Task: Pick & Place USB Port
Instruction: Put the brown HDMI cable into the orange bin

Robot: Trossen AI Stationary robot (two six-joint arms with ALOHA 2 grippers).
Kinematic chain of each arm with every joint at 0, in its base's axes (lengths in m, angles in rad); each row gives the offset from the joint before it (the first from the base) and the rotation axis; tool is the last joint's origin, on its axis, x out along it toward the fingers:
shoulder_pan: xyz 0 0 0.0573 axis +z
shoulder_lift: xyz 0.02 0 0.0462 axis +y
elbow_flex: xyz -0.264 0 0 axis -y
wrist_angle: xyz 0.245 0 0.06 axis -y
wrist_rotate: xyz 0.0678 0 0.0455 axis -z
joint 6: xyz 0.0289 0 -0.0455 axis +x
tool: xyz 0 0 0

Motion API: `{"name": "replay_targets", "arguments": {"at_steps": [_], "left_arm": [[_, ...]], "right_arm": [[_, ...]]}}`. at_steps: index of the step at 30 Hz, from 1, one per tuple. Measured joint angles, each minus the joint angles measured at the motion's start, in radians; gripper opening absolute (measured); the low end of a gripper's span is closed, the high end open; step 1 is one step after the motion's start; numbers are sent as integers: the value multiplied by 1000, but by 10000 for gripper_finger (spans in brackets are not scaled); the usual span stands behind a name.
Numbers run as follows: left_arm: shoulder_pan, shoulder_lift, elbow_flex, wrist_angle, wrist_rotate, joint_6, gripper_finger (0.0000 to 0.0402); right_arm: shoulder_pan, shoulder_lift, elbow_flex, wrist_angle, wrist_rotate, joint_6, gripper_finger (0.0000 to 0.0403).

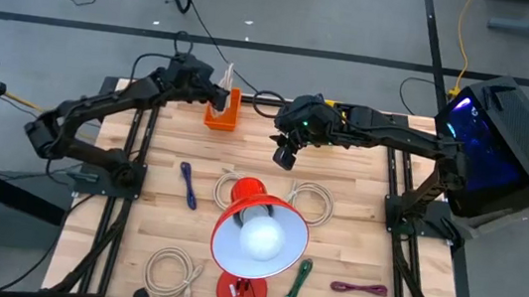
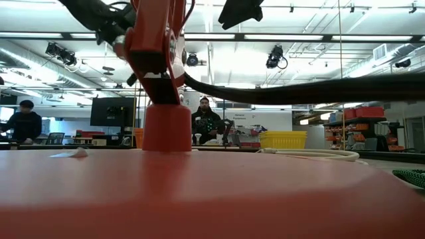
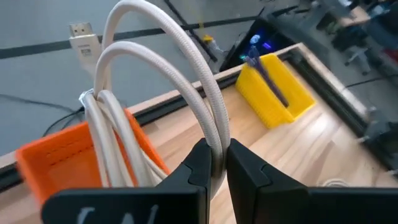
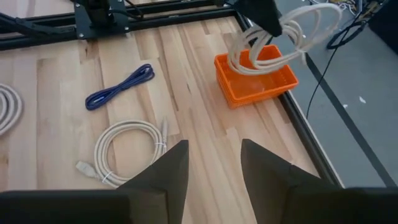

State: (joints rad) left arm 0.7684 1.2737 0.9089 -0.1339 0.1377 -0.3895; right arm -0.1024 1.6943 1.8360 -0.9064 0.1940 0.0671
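Note:
A white coiled USB cable (image 3: 163, 70) with a plug end (image 3: 81, 38) is held by my left gripper (image 3: 214, 154) over the orange bin (image 1: 220, 116) at the table's far edge. The right wrist view shows the same coil (image 4: 283, 34) held above that bin (image 4: 264, 87). My right gripper (image 4: 214, 167) is open and hovers above bare wood right of the bin, near the far middle (image 1: 286, 153). A yellow bin (image 3: 280, 93) stands farther right along the far edge. My left gripper pinches the white cable's coiled strands (image 3: 216, 134) between its two fingers, several strands together. The fingers come at a slant from the side. The coil is lifted off the table and hangs slack below them, its lower loops (image 4: 247, 61) still above the orange bin.
A red desk lamp (image 1: 257, 236) stands at the table's middle near side, and its base fills the low view (image 2: 199, 192). Loose cables lie around it: blue (image 1: 187, 185), white coils (image 1: 314, 199) (image 1: 171, 270), green (image 1: 297, 284), purple (image 1: 358, 289). Bare wood lies between the bins.

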Motion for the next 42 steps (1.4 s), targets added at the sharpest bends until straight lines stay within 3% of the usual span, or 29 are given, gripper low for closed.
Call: {"name": "replay_targets", "arguments": {"at_steps": [11, 20, 30, 38, 42], "left_arm": [[55, 48, -8, 95, 59, -45, 32], [60, 47, -219, 330, 115, -169, 30], [108, 39, -232, 212, 119, -118, 13], [143, 41, -234, 173, 162, -149, 96], [144, 41, -234, 179, 186, -158, 118]], "right_arm": [[0, 0, 0, -11, 2, 3, 149], [-2, 0, 0, -16, 43, 2, 149], [-8, 0, 0, -16, 43, 2, 149], [-8, 1, 0, -15, 42, 4, 149], [-8, 1, 0, -15, 43, 3, 149]]}}
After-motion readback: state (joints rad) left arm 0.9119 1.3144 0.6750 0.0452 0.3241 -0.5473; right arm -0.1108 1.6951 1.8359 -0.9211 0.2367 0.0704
